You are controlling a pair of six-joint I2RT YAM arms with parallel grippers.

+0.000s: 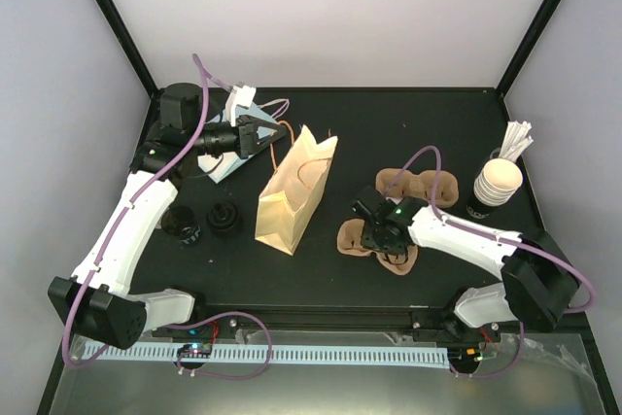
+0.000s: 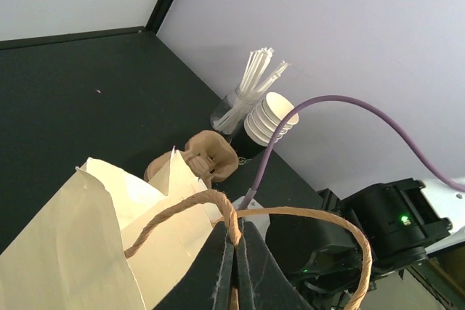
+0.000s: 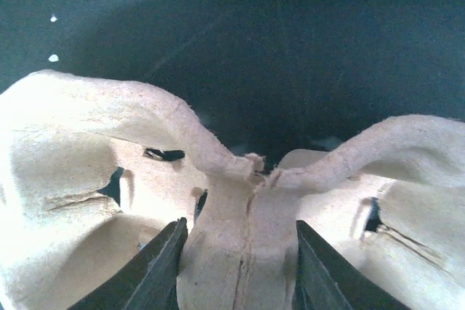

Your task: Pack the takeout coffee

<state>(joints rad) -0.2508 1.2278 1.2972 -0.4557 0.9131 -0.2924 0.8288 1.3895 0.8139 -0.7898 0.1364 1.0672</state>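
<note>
1. On the worktop [image 1: 389, 123], no single loose cup can be made out in any view. The position of the takeout coffee cannot be told. The only cups seen are the nested stack [image 1: 498, 182] at the right edge, with white sticks [image 1: 518, 138] behind it.
2. Near the middle, in front of the right arm, lies a brown pulp carrier [image 1: 348, 238]. A second carrier [image 1: 418, 182] lies just behind it, between it and the stack.
3. The right hand [image 1: 377, 233] is down on the nearer carrier. In the wrist view its fingers [image 3: 163, 266] stand narrow astride the central ridge, right at its flanks. Whether they already pinch it I cannot tell.
4. The left hand [image 2: 234, 241] is clamped on the twine handle [image 2: 218, 205] of the paper bag [image 1: 292, 191]. The bag stands left of the carriers, mouth upward and leaning.
5. Black lids [image 1: 224, 219] sit on the worktop to the left of the bag, near the left arm.
6. Judgement: the step in hand is the taking up of the carrier while the bag is steadied by its handle. The task looks to be at an early stage.
7. The next move calls for a firm pinch on the ridge and a level lift clear of the second carrier. The bag mouth is narrow, so the left hand must hold it steady.
</note>
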